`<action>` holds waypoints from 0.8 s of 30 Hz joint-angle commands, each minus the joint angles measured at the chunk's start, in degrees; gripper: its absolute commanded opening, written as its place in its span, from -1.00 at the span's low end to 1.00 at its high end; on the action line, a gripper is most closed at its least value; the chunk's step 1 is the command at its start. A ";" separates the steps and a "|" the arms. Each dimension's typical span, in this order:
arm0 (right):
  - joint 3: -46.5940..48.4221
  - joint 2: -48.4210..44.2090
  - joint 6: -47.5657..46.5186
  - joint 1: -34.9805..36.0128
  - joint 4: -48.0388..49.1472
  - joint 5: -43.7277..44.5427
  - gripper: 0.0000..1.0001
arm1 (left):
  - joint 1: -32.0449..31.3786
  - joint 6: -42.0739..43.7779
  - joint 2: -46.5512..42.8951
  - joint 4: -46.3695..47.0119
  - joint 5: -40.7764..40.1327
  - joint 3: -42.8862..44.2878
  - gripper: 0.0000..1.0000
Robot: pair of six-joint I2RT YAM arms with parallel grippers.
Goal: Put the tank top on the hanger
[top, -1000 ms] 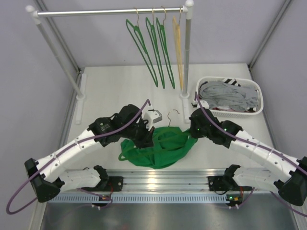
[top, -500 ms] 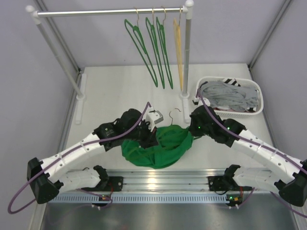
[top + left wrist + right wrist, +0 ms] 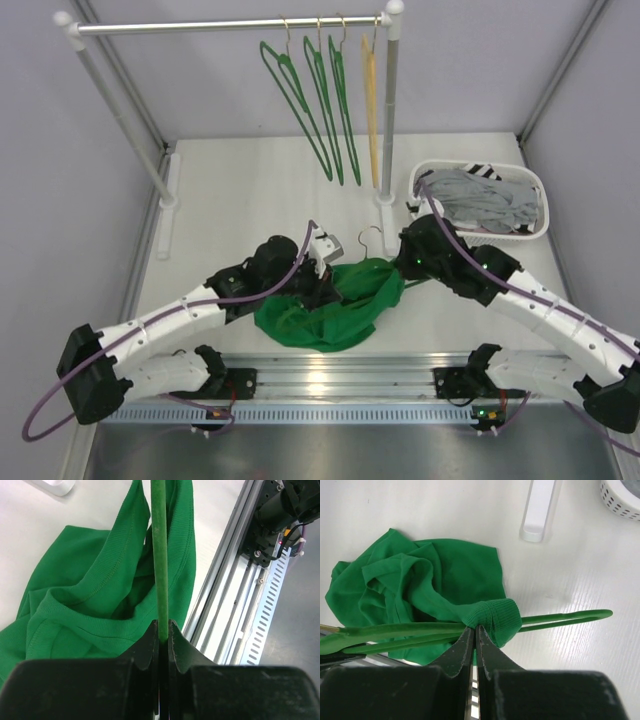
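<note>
So the left claw (image 3: 161, 626) is clamped on the hanger (image 3: 160, 555), a thin stiff rod, with the tank top (image 3: 90, 600) slumped just in front of it. The right claw (image 3: 474, 629) pinches a bunched fold of it wrapped over the hanger. Floppy, light fabric; I'd grab hems.

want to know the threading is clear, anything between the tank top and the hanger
Nothing visible does. The tank top is already bunched around one arm of the hanger; the right gripper pinches that fabric and the left gripper clamps the hanger's rod directly.
</note>
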 commanded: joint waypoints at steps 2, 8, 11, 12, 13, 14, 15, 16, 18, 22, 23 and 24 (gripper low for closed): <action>1.20 -3.34 0.06 0.52 0.88 3.26 -1.00 | -0.11 1.87 0.73 11.76 3.31 -1.60 -1.00; -0.12 -5.02 -1.44 0.17 1.59 5.45 -0.85 | -0.11 1.79 1.52 17.47 6.47 -3.97 -1.00; -1.17 -6.16 -1.88 -0.27 2.20 5.81 -0.71 | -0.11 1.96 1.52 17.83 6.12 -4.59 -1.00; -1.53 -6.60 -2.49 -0.27 2.90 4.76 -0.64 | -0.11 2.05 1.35 18.18 6.21 -5.03 -1.00; -1.79 -7.56 -2.84 -0.27 3.43 4.23 -0.57 | -0.11 1.96 1.43 18.44 6.04 -5.03 -1.00; -2.14 -8.26 -3.02 -0.35 4.04 3.79 -0.48 | -0.11 1.96 1.52 18.71 5.95 -5.03 -1.00; -3.19 -8.88 -3.54 -0.27 5.26 3.35 -0.44 | -0.11 2.05 1.96 18.79 6.03 -5.03 -1.00; -3.90 -11.06 -4.07 -0.27 6.06 2.30 -0.40 | -0.11 1.96 2.31 19.06 5.95 -5.12 -1.00; -6.53 -13.70 -7.04 -0.27 10.00 0.02 -0.27 | -0.11 1.18 3.27 20.20 6.12 -5.38 -1.00; -10.05 -20.30 -10.22 -0.27 15.63 -5.26 0.02 | -0.11 -0.23 5.47 22.48 6.12 -5.73 -1.00; -10.66 -20.31 -10.40 -0.18 16.34 -5.79 0.04 | -0.11 -0.58 6.00 22.75 6.21 -5.56 -1.00; -10.93 -20.05 -11.01 -0.18 17.13 -6.67 0.04 | -0.11 -1.11 7.31 23.36 6.30 -5.21 -1.00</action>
